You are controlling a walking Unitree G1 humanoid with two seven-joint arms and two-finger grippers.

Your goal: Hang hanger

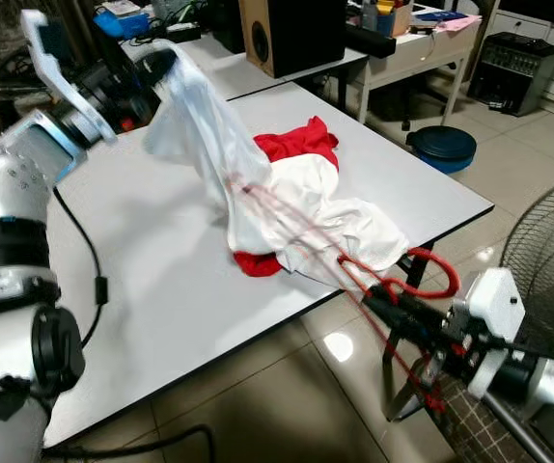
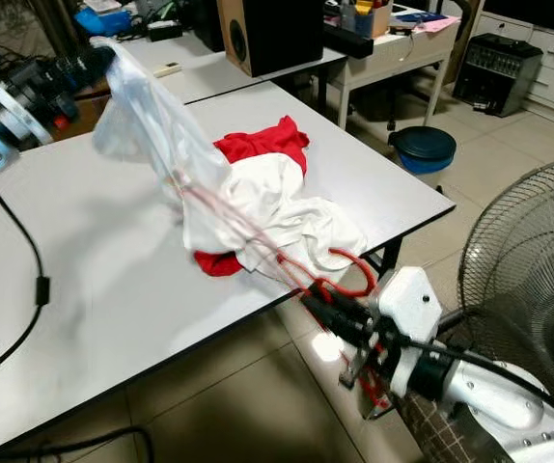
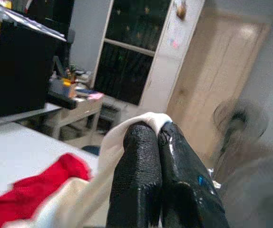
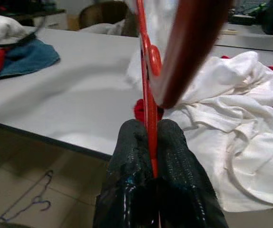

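1. A white table stands in a cluttered room. A white garment lies bunched near its right edge, over some red cloth.
2. The left gripper, raised at the far left above the table, has its two black fingers pressed together on a fold of the white garment, lifting one corner into a taut peak.
3. The right gripper, low at the near right just off the table edge, is clamped on a red hanger. The thin red frame passes between its fingers, and the hook curls just beyond them.
4. One of the hanger's arms appears to run up in front of the stretched garment toward the left gripper.
5. Handling, as a judgement: the hanger looks light, stiff and smooth, so it could swivel or slip in a narrow pinch; a hold near the hook's base seems steadiest. The garment is soft and limp and may slide off or drag across the table.
6. A standing fan sits just beside the right arm and could snag.
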